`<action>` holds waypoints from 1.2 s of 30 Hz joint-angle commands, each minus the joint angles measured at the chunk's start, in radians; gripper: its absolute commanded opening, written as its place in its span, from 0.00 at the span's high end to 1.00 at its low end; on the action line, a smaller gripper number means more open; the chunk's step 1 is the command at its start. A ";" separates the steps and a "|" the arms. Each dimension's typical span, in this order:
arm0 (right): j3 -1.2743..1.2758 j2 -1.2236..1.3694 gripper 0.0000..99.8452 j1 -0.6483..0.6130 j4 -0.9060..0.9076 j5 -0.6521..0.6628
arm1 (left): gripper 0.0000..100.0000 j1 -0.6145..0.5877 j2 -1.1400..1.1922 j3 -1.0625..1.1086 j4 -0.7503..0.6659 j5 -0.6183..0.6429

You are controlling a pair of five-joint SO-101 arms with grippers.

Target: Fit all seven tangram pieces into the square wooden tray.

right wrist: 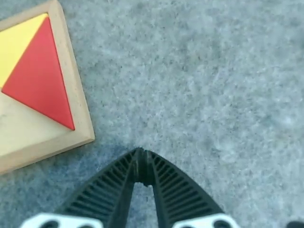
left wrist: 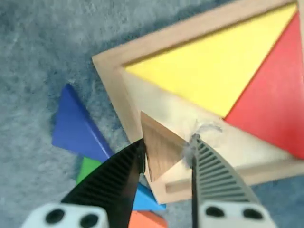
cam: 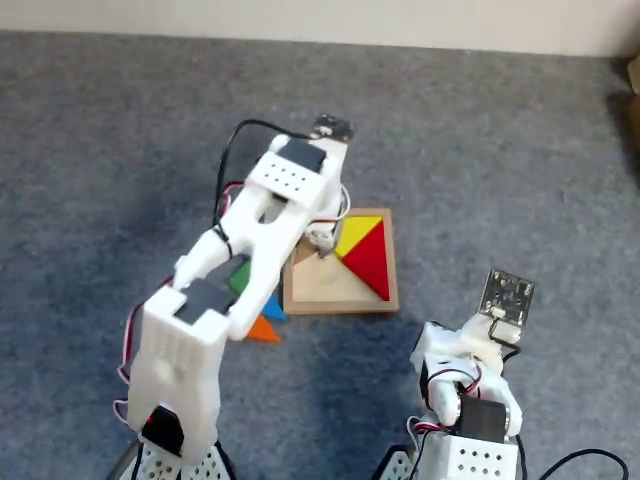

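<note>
On my left the spare pieces lie bunched on the grey worktop (left wrist: 28, 57), just beside the tray (left wrist: 114, 71): a blue triangle (left wrist: 76, 123), a green piece (left wrist: 88, 168), a light-blue piece (left wrist: 145, 199) and an orange piece (left wrist: 147, 219). They touch or overlap one another. I judge they sit there so that each is a short reach from the tray's bare side.

My left gripper (left wrist: 166, 145) is open only as wide as the tan triangle (left wrist: 156, 137) it grasps, with one jaw on each of two edges. I hold the piece over the tray's side nearest the spares, where the floor is bare. I cannot tell whether it touches the wood.

Further right, the yellow triangle (left wrist: 213, 71) and the red triangle (left wrist: 270, 109) lie flat in the tray, edge to edge.

My right gripper (right wrist: 142, 166) is clenched on nothing, jaws meeting. It hangs over bare worktop near the tray's red-side corner, out of the way, I take it.
</note>
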 commanded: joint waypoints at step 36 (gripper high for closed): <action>0.108 -0.001 1.00 0.012 0.007 0.012 | 0.78 -0.137 0.217 -0.315 0.238 -0.081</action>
